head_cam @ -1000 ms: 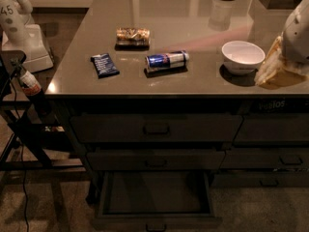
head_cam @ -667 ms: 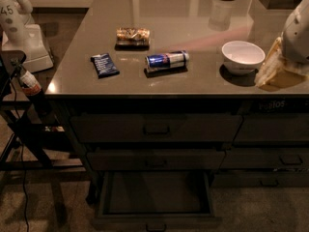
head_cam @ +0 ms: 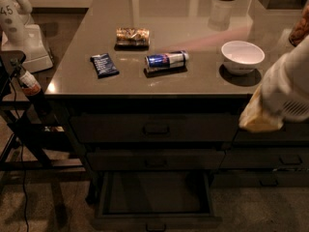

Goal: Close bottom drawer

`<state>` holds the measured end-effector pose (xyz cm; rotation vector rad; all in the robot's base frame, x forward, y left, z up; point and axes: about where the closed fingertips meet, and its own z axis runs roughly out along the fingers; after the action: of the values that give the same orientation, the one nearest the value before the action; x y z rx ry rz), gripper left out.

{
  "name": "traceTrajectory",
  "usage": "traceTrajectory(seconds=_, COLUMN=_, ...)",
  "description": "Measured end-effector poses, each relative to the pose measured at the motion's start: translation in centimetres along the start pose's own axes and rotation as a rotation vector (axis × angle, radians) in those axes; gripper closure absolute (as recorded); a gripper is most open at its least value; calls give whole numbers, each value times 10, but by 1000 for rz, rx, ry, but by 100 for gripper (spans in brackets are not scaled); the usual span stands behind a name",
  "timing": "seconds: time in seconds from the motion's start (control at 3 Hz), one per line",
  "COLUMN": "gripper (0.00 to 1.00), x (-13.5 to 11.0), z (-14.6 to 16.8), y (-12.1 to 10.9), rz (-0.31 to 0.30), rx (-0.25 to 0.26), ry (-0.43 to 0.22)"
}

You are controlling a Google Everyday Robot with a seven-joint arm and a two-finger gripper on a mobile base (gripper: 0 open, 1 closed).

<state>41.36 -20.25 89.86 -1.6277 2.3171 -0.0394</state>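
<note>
The bottom drawer is the lowest of the wide three-drawer stack under the counter. It is pulled out, its dark empty inside shows, and its front panel with the small bar handle is at the frame's lower edge. The two drawers above it are shut. Only a white and tan part of my arm shows, coming in from the right edge in front of the counter's right side, well above and right of the open drawer. My gripper itself is in view.
On the counter lie a dark blue packet, a brown snack bag, a blue can on its side and a white bowl. A narrower drawer stack is on the right. A black stand with cables is on the left.
My arm has dropped from beside the bowl to lower, in front of the counter's right edge. The bottom drawer is as far out as before.
</note>
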Motion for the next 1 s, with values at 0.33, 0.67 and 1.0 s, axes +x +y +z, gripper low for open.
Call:
traceTrajectory(seconds=0.33, gripper=100, x=18, z=71, y=45, rz=66, rx=-92, ry=31)
traceTrajectory(seconds=0.67, gripper=100, x=18, z=71, y=45, rz=66, rx=-91, ry=30)
traceTrajectory(seconds=1.0, gripper=100, x=17, z=87, y=58, rz=77, rx=-118, ry=18)
